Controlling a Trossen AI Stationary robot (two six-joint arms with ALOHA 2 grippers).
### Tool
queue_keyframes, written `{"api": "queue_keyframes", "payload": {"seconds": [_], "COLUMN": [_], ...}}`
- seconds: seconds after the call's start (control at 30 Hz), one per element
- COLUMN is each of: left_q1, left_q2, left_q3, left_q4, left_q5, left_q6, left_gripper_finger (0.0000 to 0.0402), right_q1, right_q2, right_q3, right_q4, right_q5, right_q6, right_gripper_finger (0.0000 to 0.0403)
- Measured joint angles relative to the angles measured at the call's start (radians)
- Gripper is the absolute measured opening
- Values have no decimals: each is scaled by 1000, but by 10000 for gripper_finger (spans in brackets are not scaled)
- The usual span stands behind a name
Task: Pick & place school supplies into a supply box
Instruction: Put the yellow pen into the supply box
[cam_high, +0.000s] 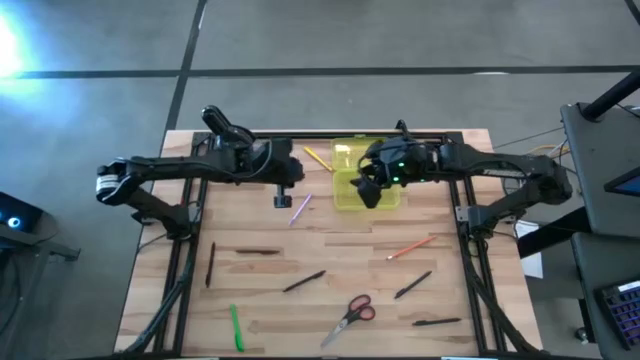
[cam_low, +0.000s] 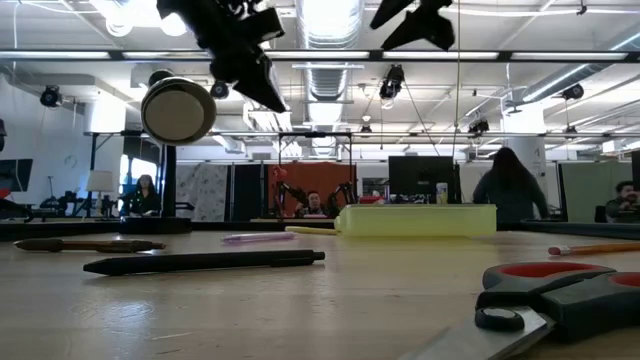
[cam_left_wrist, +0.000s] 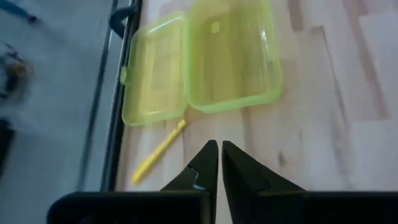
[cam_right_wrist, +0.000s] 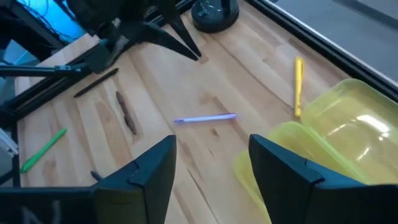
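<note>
Box first: the supply box (cam_high: 365, 190) is yellow-green and see-through. It sits on the table (cam_high: 330, 260) near the middle of the far edge. Its lid (cam_left_wrist: 155, 68) is open and lies flat beside it, joined along one long side. I see nothing inside the box.

The right gripper (cam_high: 368, 188) hangs over the box. Its two fingers are spread apart and there is nothing between them.

A yellow pencil (cam_high: 318, 158) lies just beside the lid, close to the far edge. A purple pen (cam_high: 300, 208) lies near the box, on the side toward the left edge.

The left gripper (cam_high: 281, 197) is up in the air near the purple pen, between the box and the left edge. Its fingers (cam_left_wrist: 205, 165) are pressed together and hold nothing.

A black round stand (cam_right_wrist: 214, 12) sits close to the far edge.

An orange pencil (cam_high: 411, 247) lies nearer the right edge, about halfway down the table. Black pens lie here and there on the front half: one (cam_high: 210, 264) by the left edge, one (cam_high: 304, 282) in the middle, one (cam_high: 413, 285) toward the right, and one (cam_high: 437, 322) near the front right corner. A dark brown one (cam_high: 257, 251) lies left of the middle.

The green pen (cam_high: 236, 328) lies near the front left corner. The red-handled scissors (cam_high: 350, 317) lie by the front edge, near its middle.
</note>
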Motion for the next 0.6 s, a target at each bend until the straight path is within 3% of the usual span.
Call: {"api": "queue_keyframes", "payload": {"seconds": [0.4,0.6], "left_q1": [-3,0], "left_q2": [310,509], "left_q3": [183,392], "left_q4": [3,-59], "left_q5": [-335,-517], "left_q6": [157,234], "left_gripper_finger": [149,163], "right_q1": [1,0], "right_q2": [-240,-334], "right_q3": [-14,-56], "right_q4": [-138,-136], "right_q5": [199,229], "right_q6": [62,67], "right_gripper_finger": [176,168]}}
